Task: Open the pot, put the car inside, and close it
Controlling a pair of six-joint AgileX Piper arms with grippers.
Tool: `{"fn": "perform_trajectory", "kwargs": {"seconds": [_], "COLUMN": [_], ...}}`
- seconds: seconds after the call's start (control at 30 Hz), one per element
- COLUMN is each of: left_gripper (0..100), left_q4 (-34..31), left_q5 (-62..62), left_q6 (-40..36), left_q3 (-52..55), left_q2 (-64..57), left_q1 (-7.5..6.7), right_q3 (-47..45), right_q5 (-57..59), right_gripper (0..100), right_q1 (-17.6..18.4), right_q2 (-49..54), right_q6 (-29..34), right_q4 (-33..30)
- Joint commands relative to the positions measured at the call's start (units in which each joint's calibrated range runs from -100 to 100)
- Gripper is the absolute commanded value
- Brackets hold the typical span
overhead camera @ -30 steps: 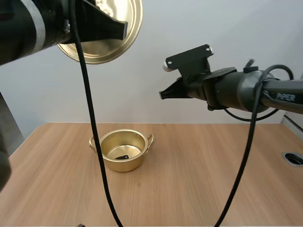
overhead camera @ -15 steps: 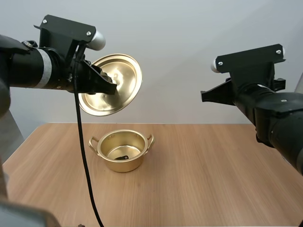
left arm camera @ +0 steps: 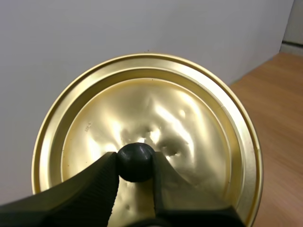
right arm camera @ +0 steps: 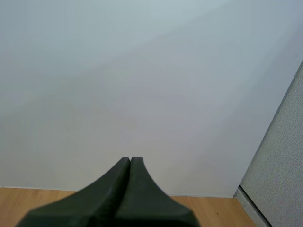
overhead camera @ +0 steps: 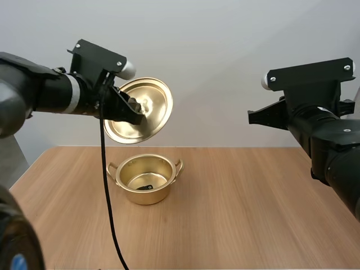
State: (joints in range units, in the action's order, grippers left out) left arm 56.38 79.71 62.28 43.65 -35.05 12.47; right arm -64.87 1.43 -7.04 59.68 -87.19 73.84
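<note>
Lid (overhead camera: 154, 101) dropped nearer pot (overhead camera: 147, 194), L hand (overhead camera: 135, 111) pinching it.

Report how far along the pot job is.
Done: pot open, a small dark object, probably the car, lying inside. In hand: left gripper holds the lid aloft by its knob. Left: set the lid on. Right gripper is shut, empty.

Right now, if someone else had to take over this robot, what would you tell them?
Left gripper: shut on the knob of the lid, holding it tilted in the air above the pot.
Right gripper: shut on nothing, raised off to the right.
Pot: open on the table, a small dark car inside.
Done: pot opened, car in.
To do: set the lid on the pot.
</note>
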Motion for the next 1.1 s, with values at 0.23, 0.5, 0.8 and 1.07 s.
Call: {"fn": "perform_trajectory", "kwargs": {"seconds": [0.23, 0.5, 0.8, 1.07], "left_gripper": [0, 0, 0, 0], "left_q4": [-21.5, -30.5, -32.2, -32.4], "left_q5": [-22.1, -4.1, 6.2, 6.4], "left_q6": [-10.1, -19.2, -21.4, -21.5], "left_q3": [-1.4, -14.4, -17.2, -16.8], "left_q2": [14.2, 25.5, 32.1, 32.3], "left_q1": [-11.51, -11.62, -11.62, -11.62], "right_q3": [-0.4, -1.6, -1.6, -1.6], "right_q5": [0.0, 0.0, 0.0, 0.0], "right_gripper": [0, 0, 0, 0], "right_q1": [-0.3, -0.3, -0.3, -0.3], "right_q2": [0.0, -0.2, -0.7, -0.9], "right_q6": [-0.1, -0.4, -0.4, -0.4], "right_q4": [0.0, 0.0, 0.0, 0.0]}}
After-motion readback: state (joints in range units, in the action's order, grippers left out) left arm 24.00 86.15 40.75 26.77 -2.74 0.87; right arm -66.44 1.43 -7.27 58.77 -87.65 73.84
